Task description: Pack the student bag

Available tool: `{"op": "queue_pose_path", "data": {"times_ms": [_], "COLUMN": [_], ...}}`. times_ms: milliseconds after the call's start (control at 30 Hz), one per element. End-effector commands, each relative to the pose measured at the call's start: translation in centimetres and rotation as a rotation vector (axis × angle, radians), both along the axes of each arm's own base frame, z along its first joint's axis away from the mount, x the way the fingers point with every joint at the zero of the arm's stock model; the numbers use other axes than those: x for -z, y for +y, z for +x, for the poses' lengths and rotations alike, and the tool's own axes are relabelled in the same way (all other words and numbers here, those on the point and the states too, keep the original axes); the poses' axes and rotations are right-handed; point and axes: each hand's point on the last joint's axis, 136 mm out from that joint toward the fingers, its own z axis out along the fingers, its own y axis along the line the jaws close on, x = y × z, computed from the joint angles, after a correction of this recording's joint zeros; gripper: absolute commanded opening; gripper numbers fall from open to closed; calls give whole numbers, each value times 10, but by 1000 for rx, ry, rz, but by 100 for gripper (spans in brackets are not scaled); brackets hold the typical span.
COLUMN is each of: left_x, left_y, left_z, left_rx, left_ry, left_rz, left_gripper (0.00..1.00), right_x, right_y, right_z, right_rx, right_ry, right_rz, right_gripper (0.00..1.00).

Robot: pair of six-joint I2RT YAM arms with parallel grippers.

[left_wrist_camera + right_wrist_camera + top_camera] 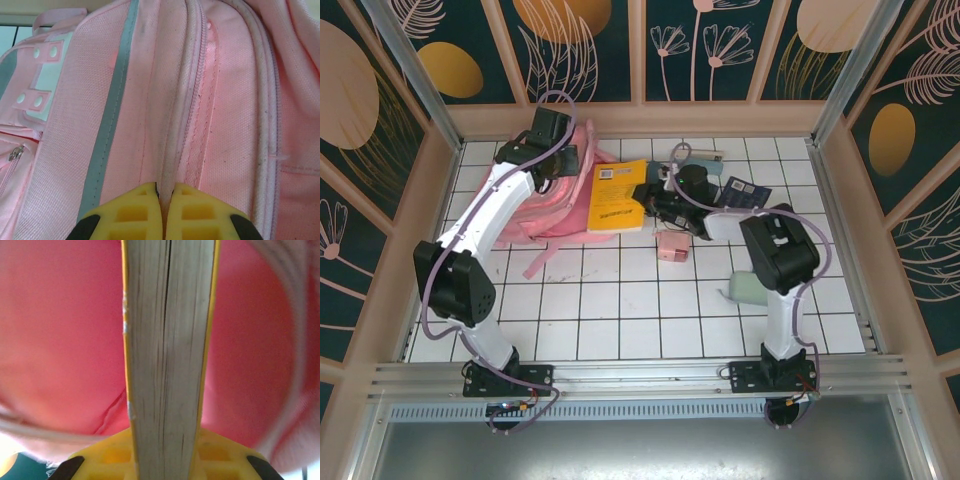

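Nearest the lens, the two arm bases stood bolted to the metal rail along the near edge of the white tiled table. The left arm reached up to eleven o'clock, where the pink bag lay flat on the tiles with a strap trailing toward seven o'clock. The left gripper was pinched together on a ridge of the bag's fabric beside a zipper. At twelve o'clock a yellow book was held up in the air beside the bag. The right gripper was clamped on the book across its covers, page edges facing the wrist camera and pink fabric on both sides. A small pink box sat just below the book, and a pale green item lay at four o'clock.
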Motion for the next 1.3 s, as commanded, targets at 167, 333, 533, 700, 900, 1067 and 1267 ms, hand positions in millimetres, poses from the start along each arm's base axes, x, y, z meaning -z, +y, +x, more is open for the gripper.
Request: {"op": "queue_pose_path", "data": {"times_ms": [167,333,533,700,900,1067,1267], "left_x": [-60,-59,-61,-58,-55,-52,-47], "left_y": [-6,-8,-13,-19,-14,-7,7], "left_z": [-2,-7,-12,-16,-20,-22,-22], "left_rx": [9,14,24,38,26,3,-38], "left_ry": [-136,-128,-127,-124,-122,-126,-131], "left_rz": [-116,-139,-187,-229,-218,-185,-130], "left_gripper": [0,0,0,0,0,0,0], "right_x": [-38,-25,-17,-15,17,23,3], "right_y": [86,138,176,211,228,228,210], "right_z": [30,43,54,59,62,55,48], "right_rx": [29,18,117,112,102,57,48], "right_ry": [-142,-115,-149,-174,-79,-48,-83], "right_rz": [157,185,192,180,115,99,43], "right_gripper": [0,0,0,0,7,39,58]}}
